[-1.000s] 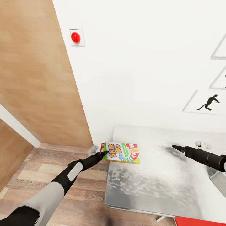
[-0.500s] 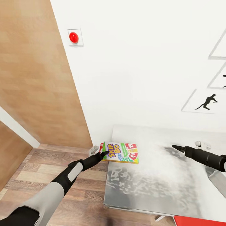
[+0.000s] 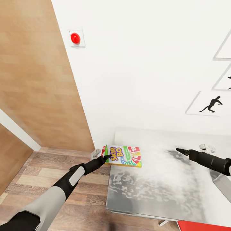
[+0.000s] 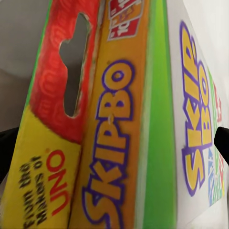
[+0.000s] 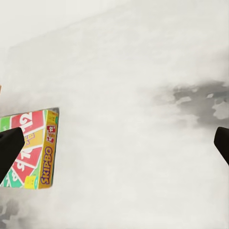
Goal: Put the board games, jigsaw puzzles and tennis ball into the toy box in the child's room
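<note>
SKIP-BO box [image 3: 122,155]: white face, purple-outlined yellow lettering, red/green/blue card art, green edge stripe, orange-yellow side, red hang tab. Bench [image 3: 154,189] top: mottled pale grey, darker patches. Left gripper [image 3: 106,157] black, arm grey and black. Right gripper [image 3: 179,150] black. Wall button [image 3: 75,38] red on white plate. Door [image 3: 38,80] light-brown wood; floor [image 3: 35,179] brown planks. Picture [image 3: 210,104]: black silhouette on white.
</note>
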You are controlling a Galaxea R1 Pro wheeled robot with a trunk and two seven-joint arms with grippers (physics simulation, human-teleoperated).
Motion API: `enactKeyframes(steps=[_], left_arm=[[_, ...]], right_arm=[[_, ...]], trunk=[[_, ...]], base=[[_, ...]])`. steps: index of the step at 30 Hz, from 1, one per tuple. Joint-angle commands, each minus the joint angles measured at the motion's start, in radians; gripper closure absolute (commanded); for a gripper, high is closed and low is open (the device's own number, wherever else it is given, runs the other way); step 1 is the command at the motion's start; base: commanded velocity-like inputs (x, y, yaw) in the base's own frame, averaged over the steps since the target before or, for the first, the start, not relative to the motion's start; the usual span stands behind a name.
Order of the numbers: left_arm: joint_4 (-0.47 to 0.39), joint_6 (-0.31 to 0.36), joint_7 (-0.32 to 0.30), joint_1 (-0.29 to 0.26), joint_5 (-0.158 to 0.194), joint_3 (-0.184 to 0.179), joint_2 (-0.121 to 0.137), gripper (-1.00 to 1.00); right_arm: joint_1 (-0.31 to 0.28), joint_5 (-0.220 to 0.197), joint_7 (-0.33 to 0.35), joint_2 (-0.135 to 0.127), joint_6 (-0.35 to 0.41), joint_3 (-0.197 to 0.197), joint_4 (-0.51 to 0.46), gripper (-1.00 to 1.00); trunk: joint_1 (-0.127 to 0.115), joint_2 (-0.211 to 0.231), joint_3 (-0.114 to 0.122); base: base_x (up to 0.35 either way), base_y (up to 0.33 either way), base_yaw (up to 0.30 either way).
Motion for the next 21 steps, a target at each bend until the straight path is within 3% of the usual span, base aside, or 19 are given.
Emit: enactKeyframes(steps=[1,16,17,21], left_arm=[[0.000,0.006,0.000,-0.001,0.009,-0.002,0.000,-1.00],[-0.001,0.005,-0.001,0.001,0.010,0.000,0.001,-1.00],[-0.002,0.005,-0.002,0.001,0.010,0.001,0.001,1.00],[-0.005,-0.009,-0.002,0.005,0.010,-0.002,0.000,1.00]], right_arm=[[-0.001,0.009,0.010,0.000,0.004,-0.001,0.000,-1.00],[-0.001,0.009,0.010,0.000,0.004,-0.001,0.000,-1.00],[-0.001,0.009,0.010,0.000,0.004,-0.001,0.000,-1.00],[-0.001,0.009,0.010,0.000,0.004,-0.001,0.000,-1.00]], trunk=[[0.001,-0.002,-0.002],[0.001,-0.002,-0.002],[0.001,-0.002,-0.002],[0.001,-0.002,-0.002]], base=[[0.000,0.000,-0.001],[0.000,0.000,0.000],[0.000,0.000,0.000],[0.000,0.000,0.000]])
